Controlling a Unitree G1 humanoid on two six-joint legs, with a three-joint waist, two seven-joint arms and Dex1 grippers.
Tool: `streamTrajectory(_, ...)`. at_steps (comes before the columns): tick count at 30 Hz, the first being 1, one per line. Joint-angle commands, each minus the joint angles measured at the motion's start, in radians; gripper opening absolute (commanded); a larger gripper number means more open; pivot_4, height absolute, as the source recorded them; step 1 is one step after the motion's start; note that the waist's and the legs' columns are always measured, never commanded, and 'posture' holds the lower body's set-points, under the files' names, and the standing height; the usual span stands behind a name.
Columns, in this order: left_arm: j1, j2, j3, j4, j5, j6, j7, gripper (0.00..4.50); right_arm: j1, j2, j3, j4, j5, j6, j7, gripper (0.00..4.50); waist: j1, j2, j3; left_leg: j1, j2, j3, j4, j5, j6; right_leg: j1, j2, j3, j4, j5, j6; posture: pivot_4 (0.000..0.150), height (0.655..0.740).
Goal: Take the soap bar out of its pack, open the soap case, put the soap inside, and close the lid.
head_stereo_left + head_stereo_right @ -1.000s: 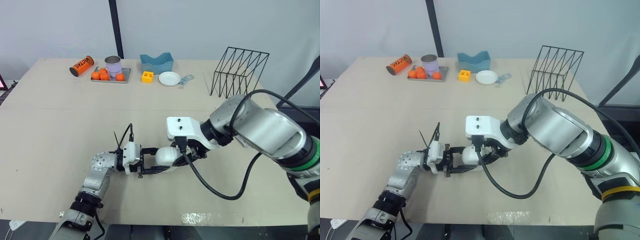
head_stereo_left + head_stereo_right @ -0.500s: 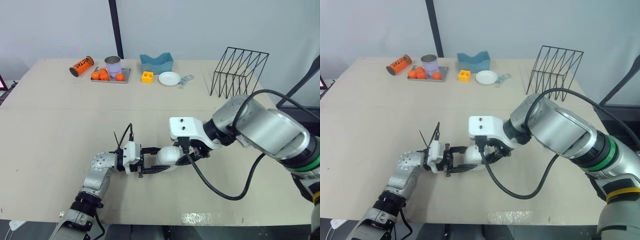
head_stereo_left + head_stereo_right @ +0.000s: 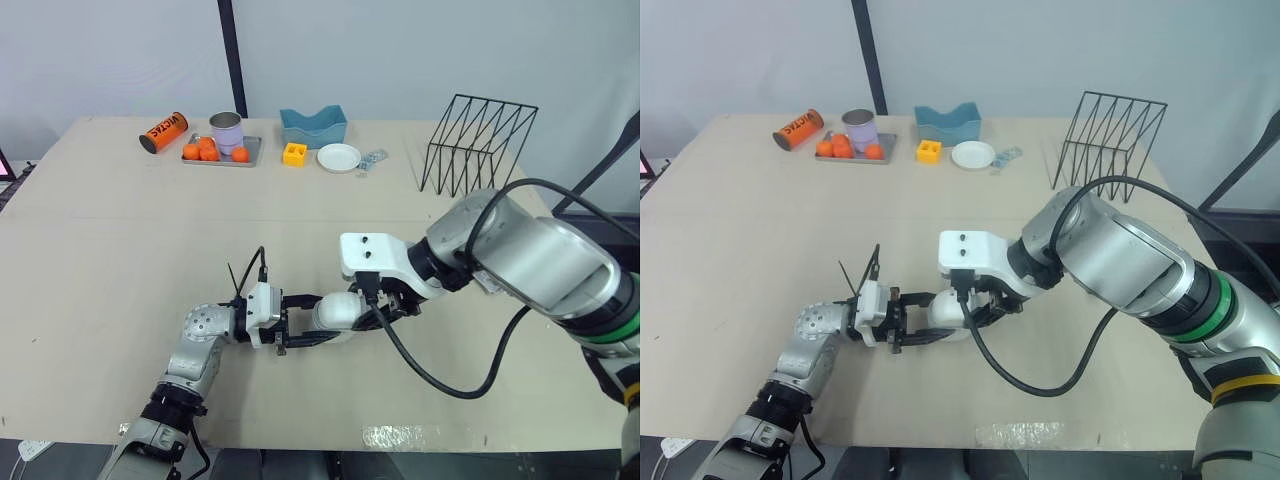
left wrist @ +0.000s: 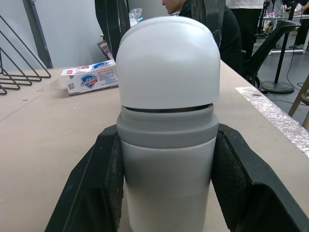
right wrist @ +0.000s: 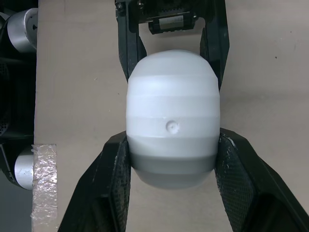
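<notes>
We see the white soap case (image 3: 335, 311) at the front middle of the desk (image 3: 120, 250), grasped from opposite ends by the left fingers (image 4: 96, 188) and the right fingers (image 5: 113, 188), with the soap pack (image 4: 91, 77) lying apart.

White soap case (image 4: 166, 63) with a grey band, between black fingers (image 4: 91, 188). Soap pack (image 4: 91, 77): white, red and blue print. Tan table (image 3: 100, 250). Far edge, eleven to one o'clock: orange can (image 3: 163, 132), orange fruit (image 3: 207, 152), silver tray (image 3: 254, 145), blue bin (image 3: 313, 127), yellow block (image 3: 294, 153), white plate (image 3: 339, 157), black wire rack (image 3: 498, 101).
</notes>
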Motion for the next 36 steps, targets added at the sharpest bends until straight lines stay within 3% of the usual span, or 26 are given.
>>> streamTrajectory(1, -0.020, -0.007, 0.008, -0.007, -0.010, -0.012, 0.012, 1.94, -0.006, 0.004, 0.001, -0.010, 0.012, 0.004, 0.007, 1.93, 0.000, 0.000, 0.000, 0.000, 0.000, 0.000, 0.000, 0.000, 0.000, 0.000, 0.000, 0.000, 0.000, 0.000, 0.000, 0.150, 0.7400)
streamTrajectory(33, -0.024, -0.013, 0.006, 0.012, 0.000, -0.022, 0.015, 1.94, -0.029, 0.013, -0.010, -0.025, 0.020, 0.007, 0.005, 1.93, 0.000, 0.000, 0.000, 0.000, 0.000, 0.000, 0.000, 0.000, 0.000, 0.000, 0.000, 0.000, -0.001, 0.000, 0.000, 0.150, 0.7400)
streamTrajectory(34, -0.025, -0.014, 0.006, 0.013, 0.000, -0.023, 0.015, 1.94, -0.029, 0.013, -0.009, -0.024, 0.018, 0.005, 0.004, 2.94, 0.000, 0.000, 0.000, 0.000, 0.000, 0.000, 0.000, 0.000, 0.000, 0.000, 0.000, 0.000, -0.001, 0.000, 0.000, 0.150, 0.7400)
streamTrajectory(36, -0.026, -0.014, 0.006, 0.014, 0.000, -0.023, 0.015, 1.94, -0.030, 0.014, -0.008, -0.021, 0.016, 0.005, 0.002, 3.54, 0.000, 0.000, 0.000, 0.000, 0.000, 0.000, 0.000, 0.000, 0.000, 0.000, 0.000, 0.000, -0.001, 0.000, 0.000, 0.150, 0.7400)
